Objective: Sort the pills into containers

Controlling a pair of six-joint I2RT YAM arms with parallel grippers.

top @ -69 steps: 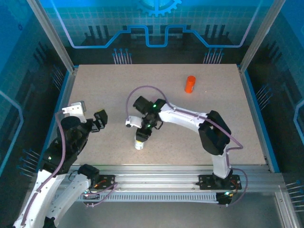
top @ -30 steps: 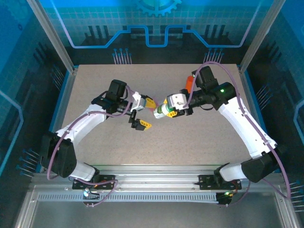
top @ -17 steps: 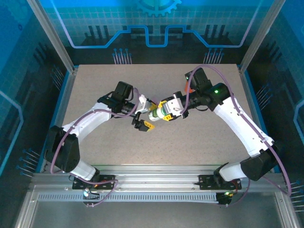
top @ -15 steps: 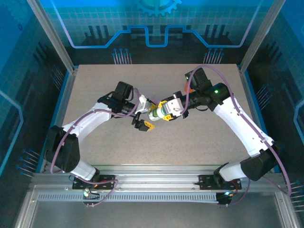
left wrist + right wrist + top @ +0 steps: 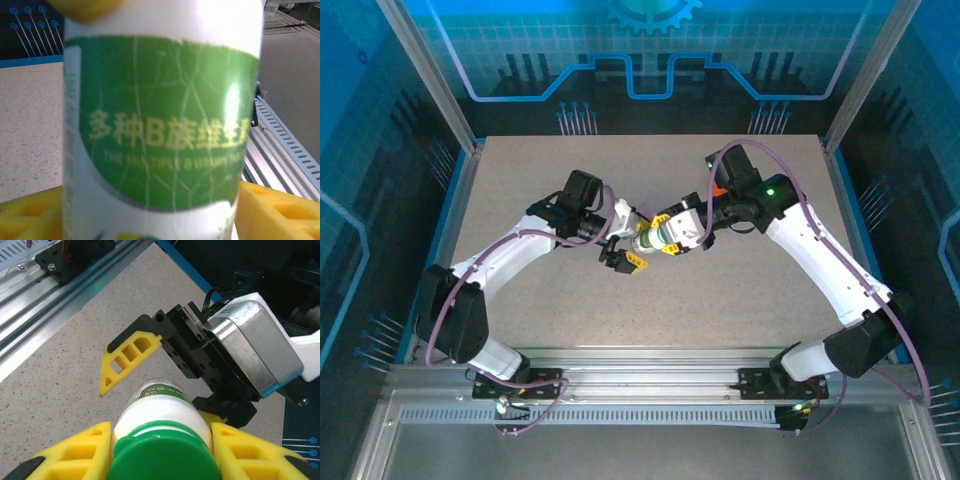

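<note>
White bottle (image 5: 159,412), green cap (image 5: 165,460), green label (image 5: 160,125) with yellow Chinese text. Held in the air over mid-worktop, roughly horizontal. Right hand (image 5: 665,233) clamps it at the cap end. Base end sits between the fingers of the left hand (image 5: 633,240), one finger visibly clear of it. Orange bottle (image 5: 716,189): far side of the worktop, mostly hidden behind the right arm.
</note>
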